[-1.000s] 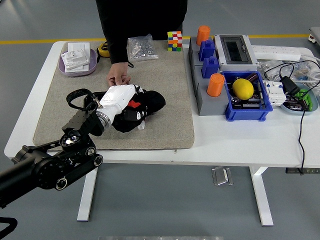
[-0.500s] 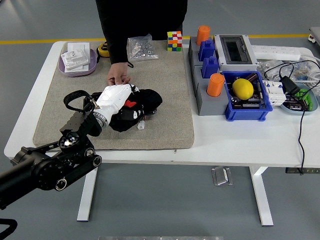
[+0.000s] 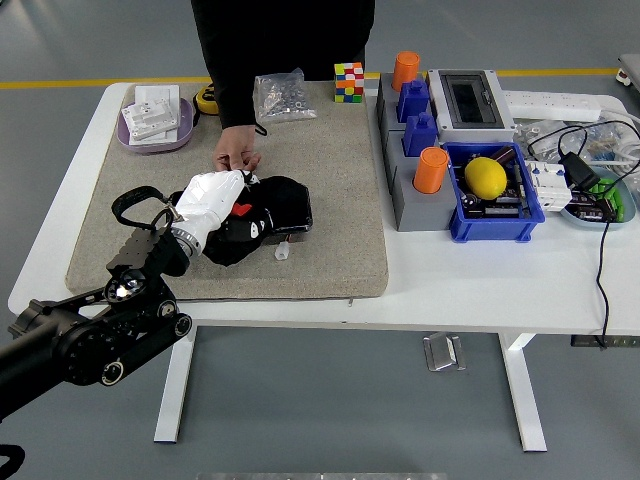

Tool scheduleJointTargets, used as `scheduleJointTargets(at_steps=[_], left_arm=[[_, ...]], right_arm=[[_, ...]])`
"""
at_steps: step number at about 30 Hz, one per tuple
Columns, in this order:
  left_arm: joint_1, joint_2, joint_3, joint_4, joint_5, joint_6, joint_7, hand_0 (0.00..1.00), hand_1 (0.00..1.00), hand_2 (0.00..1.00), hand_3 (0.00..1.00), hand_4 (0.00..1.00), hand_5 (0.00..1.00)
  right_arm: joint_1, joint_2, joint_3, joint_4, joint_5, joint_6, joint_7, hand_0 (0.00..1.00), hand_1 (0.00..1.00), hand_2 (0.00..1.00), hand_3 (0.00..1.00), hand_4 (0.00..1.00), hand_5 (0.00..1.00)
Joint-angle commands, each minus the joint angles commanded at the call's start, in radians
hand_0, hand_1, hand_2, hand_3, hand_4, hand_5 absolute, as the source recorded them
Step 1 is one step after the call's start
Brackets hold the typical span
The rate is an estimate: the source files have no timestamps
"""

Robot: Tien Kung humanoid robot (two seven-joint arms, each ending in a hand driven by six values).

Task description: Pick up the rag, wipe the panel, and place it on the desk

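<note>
The left hand (image 3: 208, 198) is sliding left across the grey mat (image 3: 340, 200), and the black rag (image 3: 262, 218) goes with it. A second ago the bundle sat nearer the mat's middle; now it is bunched tighter and pulled toward the mat's left half. The white fingers lie curled down over the rag's left edge, pressing and gripping the cloth rather than spread flat. A red patch shows in the folds just beside them.

At the far side a person's hand (image 3: 236, 158) rests on the mat just behind the rag, fingertips bent down, in the same spot as before. Whether it touches the cloth I cannot tell.

That sideways drag looks like a wiping stroke over the surface under the rag, so my read is that the wipe is under way, not the pick-up. The rag is low on the mat, not lifted. Setting it down on the white counter (image 3: 470, 275) is not yet done. The right arm is out of view.
</note>
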Motion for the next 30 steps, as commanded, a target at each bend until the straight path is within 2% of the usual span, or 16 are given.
scheduleJointTargets(at_steps=[18, 30], left_arm=[[0.028, 0.021, -0.072, 0.028, 0.030, 0.016, 0.007, 0.222, 0.123, 0.455, 0.380, 0.420, 0.002], [0.047, 0.046, -0.130, 0.057, 0.056, 0.021, 0.009, 0.220, 0.125, 0.457, 0.383, 0.424, 0.002]], right_arm=[[-0.005, 0.009, 0.029, 0.000, -0.024, -0.001, -0.003, 0.761, 0.718, 0.718, 0.595, 0.922, 0.574], [-0.009, 0.013, 0.067, 0.000, -0.053, 0.000, -0.013, 0.761, 0.718, 0.718, 0.595, 0.922, 0.573]])
